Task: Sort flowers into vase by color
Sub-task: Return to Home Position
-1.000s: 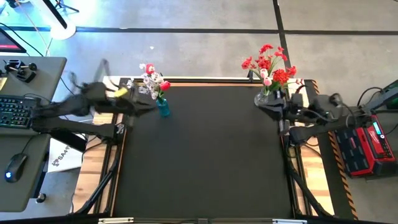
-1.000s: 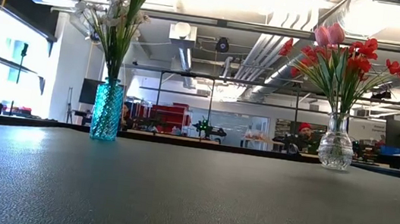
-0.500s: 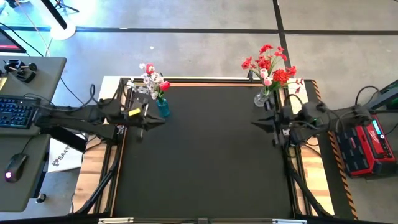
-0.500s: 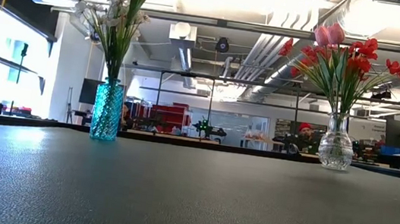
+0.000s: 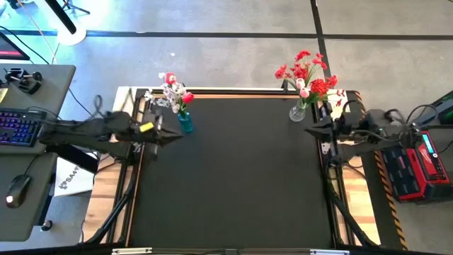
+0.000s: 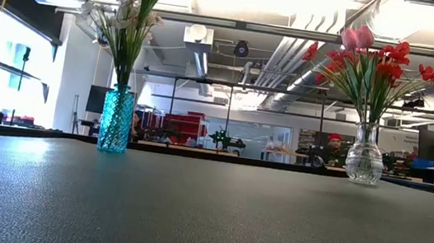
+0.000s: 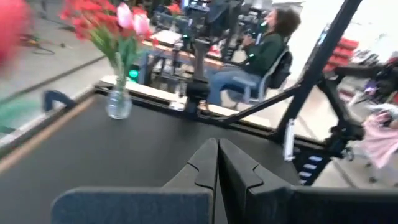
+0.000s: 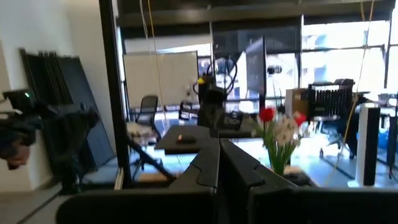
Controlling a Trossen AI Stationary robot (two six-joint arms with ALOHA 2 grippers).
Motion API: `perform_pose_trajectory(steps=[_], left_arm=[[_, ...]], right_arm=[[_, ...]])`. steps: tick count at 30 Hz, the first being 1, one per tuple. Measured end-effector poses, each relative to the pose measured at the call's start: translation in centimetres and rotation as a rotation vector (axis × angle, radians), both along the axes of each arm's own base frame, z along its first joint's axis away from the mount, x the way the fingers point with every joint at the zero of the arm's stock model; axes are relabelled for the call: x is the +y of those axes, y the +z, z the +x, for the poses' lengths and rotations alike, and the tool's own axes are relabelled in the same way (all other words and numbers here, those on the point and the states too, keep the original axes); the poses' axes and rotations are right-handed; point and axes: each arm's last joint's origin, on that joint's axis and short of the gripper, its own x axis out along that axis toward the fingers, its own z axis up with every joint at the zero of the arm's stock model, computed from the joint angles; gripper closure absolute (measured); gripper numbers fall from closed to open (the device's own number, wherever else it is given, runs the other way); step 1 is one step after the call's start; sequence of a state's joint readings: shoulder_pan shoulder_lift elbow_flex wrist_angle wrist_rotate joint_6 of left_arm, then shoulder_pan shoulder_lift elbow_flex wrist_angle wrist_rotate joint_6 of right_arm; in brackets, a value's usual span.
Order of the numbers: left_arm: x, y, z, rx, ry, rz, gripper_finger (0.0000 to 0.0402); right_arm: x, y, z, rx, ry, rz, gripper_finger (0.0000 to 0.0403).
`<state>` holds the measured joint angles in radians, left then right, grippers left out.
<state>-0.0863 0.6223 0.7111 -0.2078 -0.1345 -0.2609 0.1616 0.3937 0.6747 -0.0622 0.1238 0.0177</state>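
A blue vase (image 5: 185, 124) (image 6: 116, 119) stands at the table's far left on its base, holding white blossom sprays and red buds (image 6: 135, 12). At the far right a clear glass vase (image 5: 298, 112) (image 6: 364, 156) holds red sprays and pink tulips (image 7: 118, 31). My left gripper (image 5: 177, 136) (image 7: 217, 155) hovers shut just near of the blue vase, pointing across the table. By the right edge, just near of the clear vase, my right gripper (image 5: 308, 129) (image 8: 219, 158) hovers shut and holds nothing.
The black table top (image 5: 233, 177) lies between the two vases. A desk with a keyboard (image 5: 18, 131) stands off the left edge. A red case (image 5: 414, 166) sits off the right edge. A seated person (image 7: 264, 53) shows beyond the table.
My left gripper has sunk and swung from beside the blue vase a little toward the near edge. My right gripper has come away from the clear vase toward the near edge, then drawn back toward the right edge. Both vases have stayed put.
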Motion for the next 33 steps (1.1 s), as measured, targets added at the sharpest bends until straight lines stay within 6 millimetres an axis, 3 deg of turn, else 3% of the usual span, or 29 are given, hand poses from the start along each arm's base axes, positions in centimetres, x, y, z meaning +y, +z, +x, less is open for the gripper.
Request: perform_pose_trajectory(steps=[7, 12, 19, 28, 33], left_arm=[[-1.6, -4.1, 3.1, -0.051, -0.066, -0.047, 0.0401], [-1.8, -5.7, 3.8, 0.065, -0.079, 0.012, 0.0401], [-2.0, -5.9, 4.0, 0.085, -0.092, 0.045, 0.0401], [-4.4, -6.5, 3.2, 0.145, -0.1, 0.191, 0.0401], [-4.3, -5.9, 1.9, 0.123, -0.08, 0.208, 0.0401]], right_arm=[[0.5, -3.8, 2.4, 0.022, 0.015, 0.038, 0.0403], [0.4, -4.2, 2.2, 0.017, 0.01, 0.045, 0.0403], [0.1, -3.9, 1.0, -0.006, 0.003, 0.01, 0.0403], [0.5, -7.9, 1.9, 0.032, 0.014, 0.062, 0.0403], [0.4, -7.9, 1.9, 0.026, 0.0, 0.064, 0.0403]])
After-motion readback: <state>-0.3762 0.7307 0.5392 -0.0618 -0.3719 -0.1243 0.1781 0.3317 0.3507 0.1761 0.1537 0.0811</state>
